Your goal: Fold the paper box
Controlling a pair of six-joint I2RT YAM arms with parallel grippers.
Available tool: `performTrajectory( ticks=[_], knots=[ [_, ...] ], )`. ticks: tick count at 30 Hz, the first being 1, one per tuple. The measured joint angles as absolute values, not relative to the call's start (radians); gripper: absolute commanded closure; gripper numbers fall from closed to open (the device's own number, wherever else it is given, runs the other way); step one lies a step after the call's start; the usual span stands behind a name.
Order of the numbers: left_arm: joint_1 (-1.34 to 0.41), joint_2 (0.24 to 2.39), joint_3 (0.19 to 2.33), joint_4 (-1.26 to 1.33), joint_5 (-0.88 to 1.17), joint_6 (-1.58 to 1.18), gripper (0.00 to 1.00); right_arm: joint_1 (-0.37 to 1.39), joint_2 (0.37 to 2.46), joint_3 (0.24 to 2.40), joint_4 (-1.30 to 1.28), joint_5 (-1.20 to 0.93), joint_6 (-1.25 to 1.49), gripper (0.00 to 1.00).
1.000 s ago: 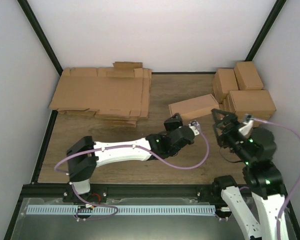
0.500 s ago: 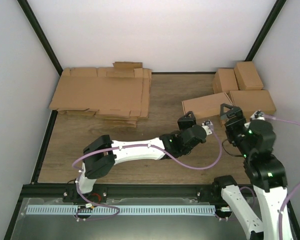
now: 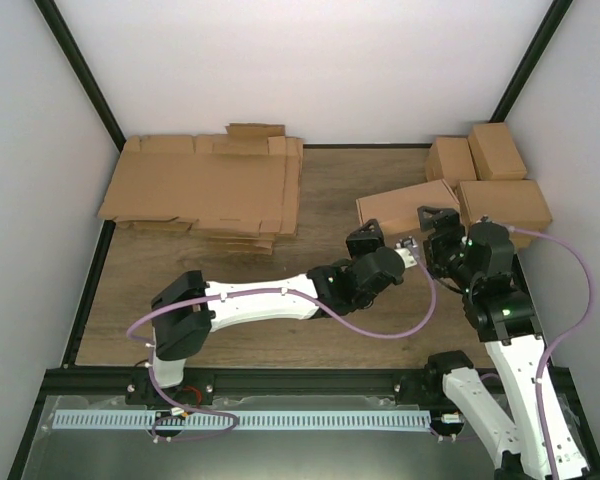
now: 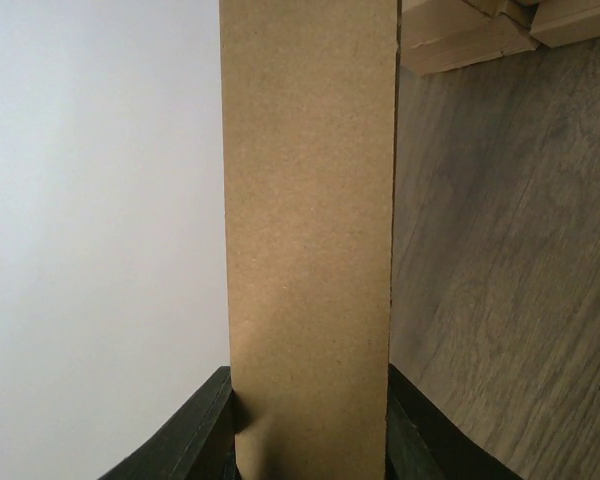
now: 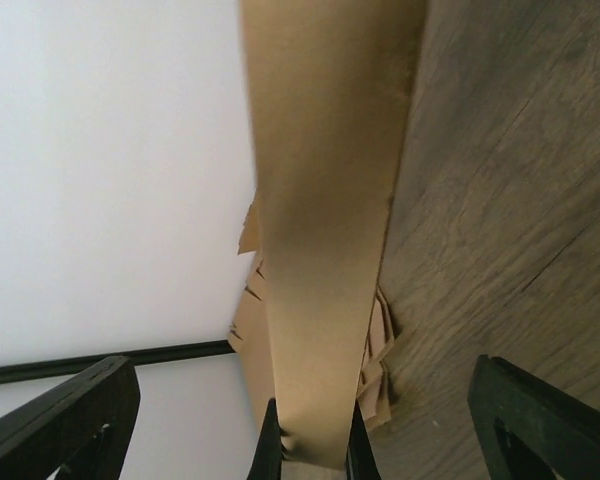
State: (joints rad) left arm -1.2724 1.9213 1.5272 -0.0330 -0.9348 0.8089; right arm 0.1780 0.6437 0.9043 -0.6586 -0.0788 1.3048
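**Left gripper point(image 4: 307, 410) clamped on the paper box point(image 3: 405, 208), right gripper point(image 5: 305, 380) spread around it**

Left gripper first: in its wrist view we see a black finger pressed against each long edge of the box, so it is gripping the cardboard across its width. The right gripper's two fingers point(image 5: 65, 420) stand wide apart with the box between them, and neither one touches it. Two thin dark slivers flank the box at the bottom of that view, and we cannot tell what they are.

From above, we find the box just left of the stack of finished boxes point(image 3: 500, 190). Its right end is close against the stack, though we cannot say whether they touch. Its long axis runs toward the stack and slightly away from the arm bases, so the end nearest the stack sits farther back. The left gripper holds the end farthest from the stack, and the right gripper is at the end beside it.

We see plain, unprinted, matt brown cardboard. In the left wrist view it is a long flat panel with straight, parallel edges. In the right wrist view it looks narrower and softly blurred.

A pile of flat sheets point(image 3: 205, 190) lies on the table point(image 3: 330, 180), well away from the stack on the far side of the box.
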Motion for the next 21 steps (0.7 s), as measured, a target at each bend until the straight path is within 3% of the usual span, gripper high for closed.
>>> performTrajectory(
  ticks=[21],
  knots=[
    [-1.284,1.893,1.477,-0.040,-0.939,0.799,0.63,0.178,0.756,0.819,-0.515,-0.126,1.404,0.53]
  ],
)
